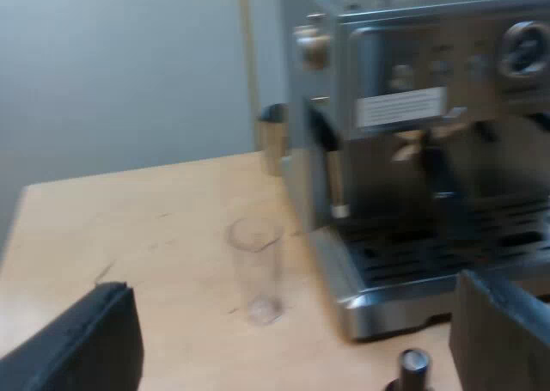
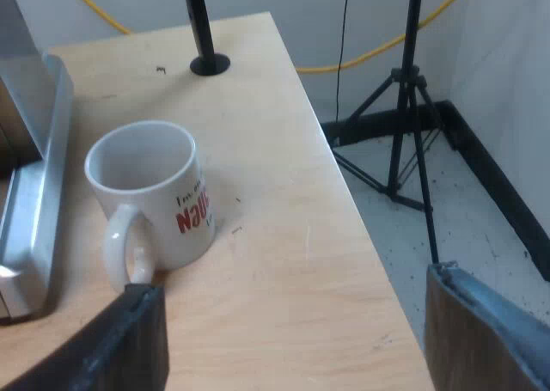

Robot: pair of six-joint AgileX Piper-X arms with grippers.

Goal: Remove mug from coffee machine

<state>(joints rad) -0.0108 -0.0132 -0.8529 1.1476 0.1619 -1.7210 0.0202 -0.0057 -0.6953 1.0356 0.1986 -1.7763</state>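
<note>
Our right gripper (image 2: 292, 279) has its two fingers spread far apart, and it holds nothing. Close to one finger stands the white mug (image 2: 155, 193) with red letters, its handle turned toward us. The mug sits upright on the wooden table (image 2: 284, 262), just beside the metal base of the espresso machine (image 2: 34, 176), not on it. Our left gripper (image 1: 288, 284) has its fingers spread wide too, with nothing between them. Farther off, a clear measuring glass (image 1: 255, 271) stands upright on the table, near the machine's front corner.
</note>
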